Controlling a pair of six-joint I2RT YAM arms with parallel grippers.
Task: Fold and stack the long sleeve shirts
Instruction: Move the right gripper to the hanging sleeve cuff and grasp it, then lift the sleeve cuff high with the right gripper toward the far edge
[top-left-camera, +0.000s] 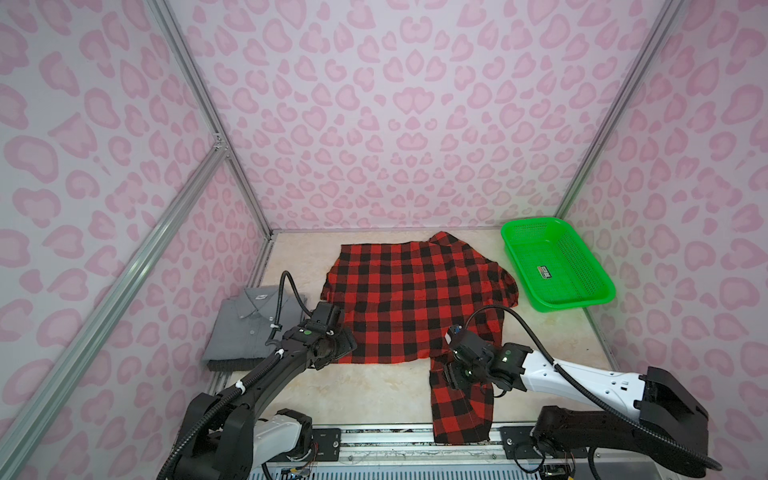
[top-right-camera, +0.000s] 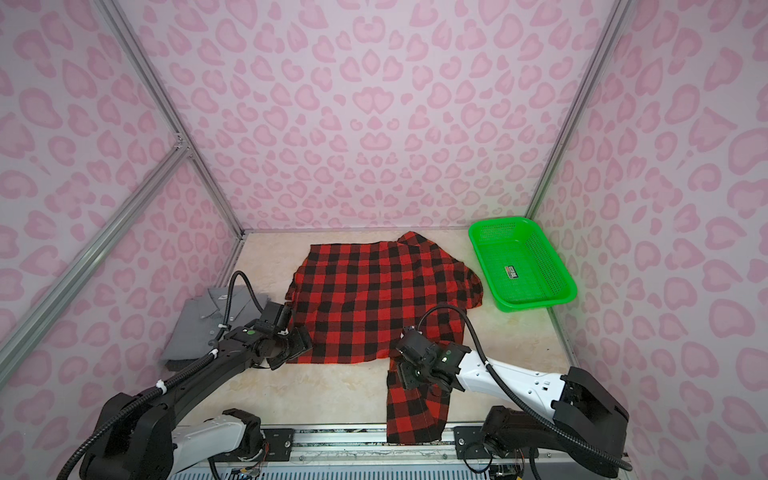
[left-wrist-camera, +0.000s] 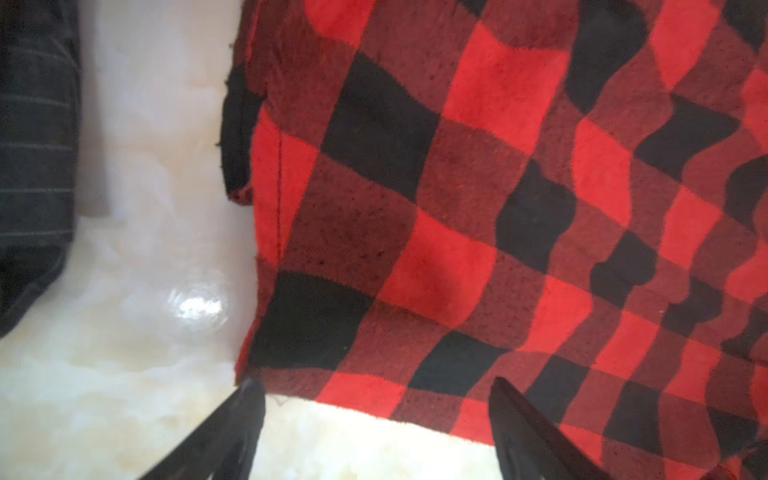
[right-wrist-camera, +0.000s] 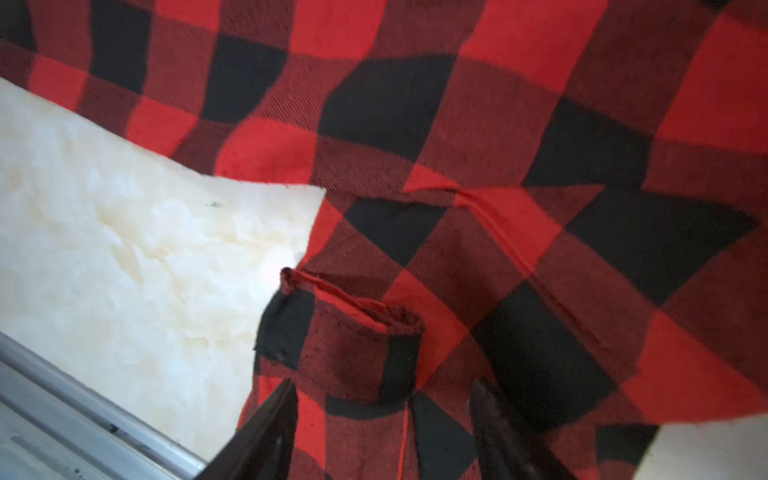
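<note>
The red-and-black checked long sleeve shirt (top-left-camera: 415, 299) (top-right-camera: 374, 299) lies spread flat mid-table. One sleeve (top-left-camera: 461, 411) runs toward the front edge and hangs over it. The grey long sleeve shirt (top-left-camera: 245, 328) (top-right-camera: 199, 328) lies folded at the left, collar up. My left gripper (top-left-camera: 336, 349) (left-wrist-camera: 376, 384) is open at the checked shirt's near-left hem corner, one finger on either side of the hem edge. My right gripper (top-left-camera: 453, 374) (right-wrist-camera: 384, 386) is open just above the sleeve, its fingers astride the cuff (right-wrist-camera: 345, 353). Nothing is held.
An empty green perforated basket (top-left-camera: 573, 303) stands at the back right. Pink-patterned walls close in three sides. A metal rail (top-left-camera: 374, 436) runs along the front edge under the hanging sleeve. Bare marble tabletop (top-left-camera: 374, 390) lies between the two grippers.
</note>
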